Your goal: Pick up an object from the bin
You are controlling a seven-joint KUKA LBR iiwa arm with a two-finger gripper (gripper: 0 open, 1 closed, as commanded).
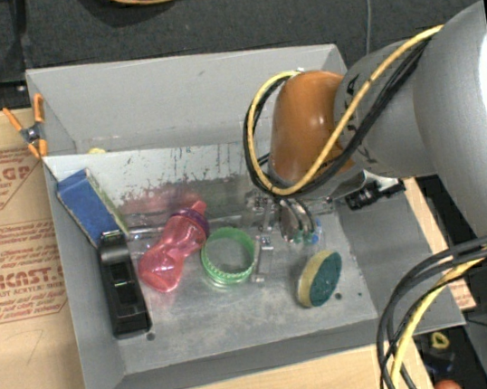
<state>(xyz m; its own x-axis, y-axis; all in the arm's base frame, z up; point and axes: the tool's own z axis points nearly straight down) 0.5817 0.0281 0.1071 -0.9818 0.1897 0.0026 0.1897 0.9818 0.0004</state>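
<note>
My gripper (280,222) hangs low in the right half of the bin, partly hidden under the arm's orange cover. Just to its left lies a green ring (229,257), flat on the bin floor and close to the gripper's metal parts. Below and right of the gripper rests a round disc (320,278) with a dark green face and a tan rim. Left of the ring lies a pink bottle (172,250) with a purple cap, on its side.
A black tape dispenser (122,285) lies along the left wall, and a blue block (87,205) leans in the far left corner. The arm and its yellow cables cover the bin's right side.
</note>
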